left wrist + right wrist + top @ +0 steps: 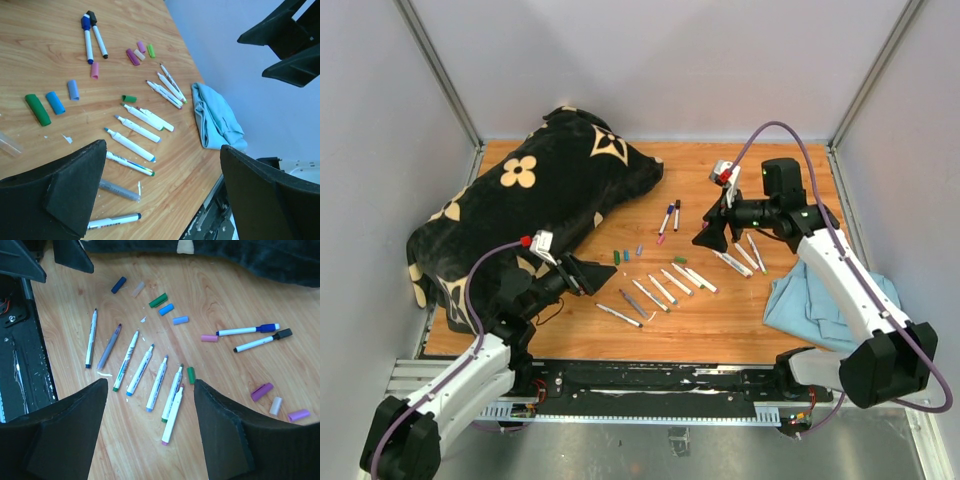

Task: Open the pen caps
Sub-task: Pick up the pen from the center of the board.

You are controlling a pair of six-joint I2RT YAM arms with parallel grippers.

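We see the left fingers [588, 274] standing wide apart above the near left part of the wooden desk [720, 325]. They are just beside the black blanket [550, 180] with beige flowers, and nothing is between them. The right fingers [712, 236] hover over the middle of the desk. They are also spread apart and hold nothing; in the right wrist view they frame only wood and markers.

The pen caps [626, 255] lie in several places on the desk. Between the two arms, a green cap [158, 300], a blue cap [166, 309] and a light blue cap [180, 320] lie loose in a short line. A pink cap [209, 338] lies a little apart from them, near the tips of the two capped markers [89, 46]. These two still carry their caps, one blue [85, 22] and one black [91, 16], and the capped ends are close together.

A second small group lies more to the right: a purple cap [262, 391], a pale cap [275, 405] and a violet cap [299, 415]. One small green cap [129, 98] lies just beside the tip of a marker in the row. A dark blue cap [118, 284] lies near the left fingers.

The uncapped markers [660, 290] lie in a row, almost parallel, on the near middle of the desk. A light blue cloth [820, 300] is crumpled at the near right side.
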